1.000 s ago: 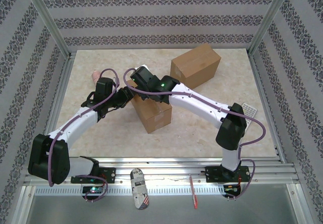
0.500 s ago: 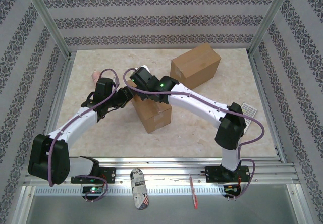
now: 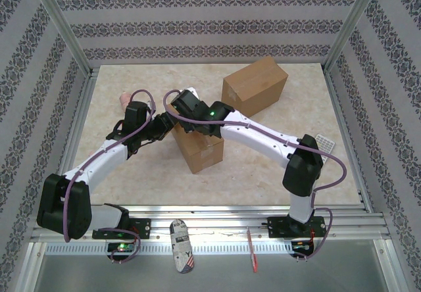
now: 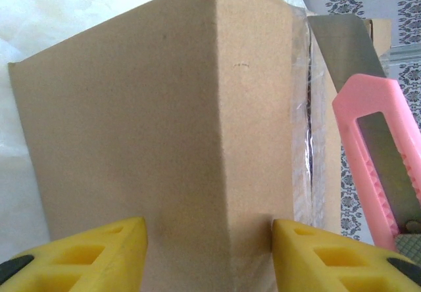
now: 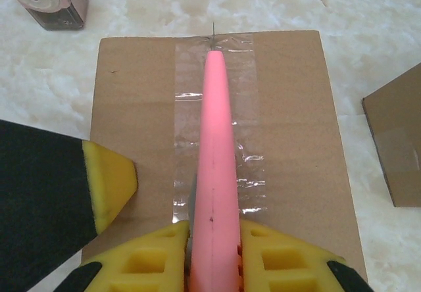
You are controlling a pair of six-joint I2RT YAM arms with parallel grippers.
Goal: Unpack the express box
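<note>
Centre of the table: the box stands just left of the middle, its top seam sealed with clear tape. The left gripper straddles the box's left corner, jaws pressed against two adjoining sides. The right gripper pinches a pink knife between its jaws. The knife lies along the tape, with its tip at the seam's far end. A second box sits closed, well apart at the back, just right of centre.
</note>
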